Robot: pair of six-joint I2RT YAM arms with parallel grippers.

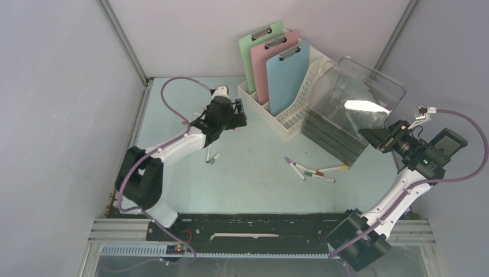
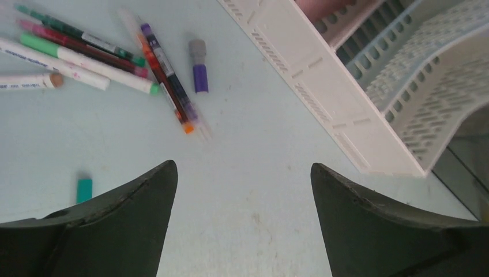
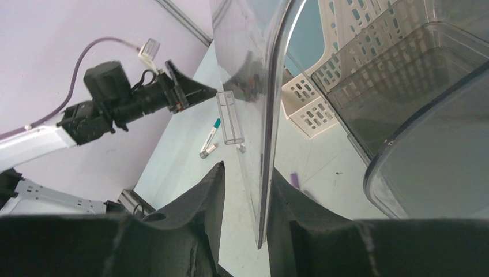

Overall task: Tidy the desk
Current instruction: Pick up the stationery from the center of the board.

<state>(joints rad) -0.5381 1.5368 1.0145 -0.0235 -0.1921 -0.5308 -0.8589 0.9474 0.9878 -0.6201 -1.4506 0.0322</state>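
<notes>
**Holding and placing.** The right tool (image 3: 245, 173) is clenching on the edge of a clear lid (image 3: 245, 69), with the sheet pinched between both fingers. Judgement: it is propping the lid up so the clear bin (image 1: 369, 86) is standing open for loading. The left tool (image 2: 242, 166) is hanging released and empty, jaws wide apart, well above the table (image 1: 259, 190) and beside the white file rack (image 1: 291, 124). Judgement: it is readying for a pick among the loose pens (image 1: 311, 170).

**Containers.**
- The rack is holding three clipboards upright: green (image 1: 256, 52), pink (image 1: 274, 63) and blue (image 1: 288, 75). Its nearer slots are showing nothing in them.
- The bin is showing no contents that I can make out.
- Dark grey stacked trays (image 1: 331, 138) are sitting against its near side. I cannot tell whether they are under it or beside it.

**Table.** It is lying beneath everything and spanning the whole work area. The pens are lying scattered at its centre, and several markers are lying near and under the left arm.
</notes>
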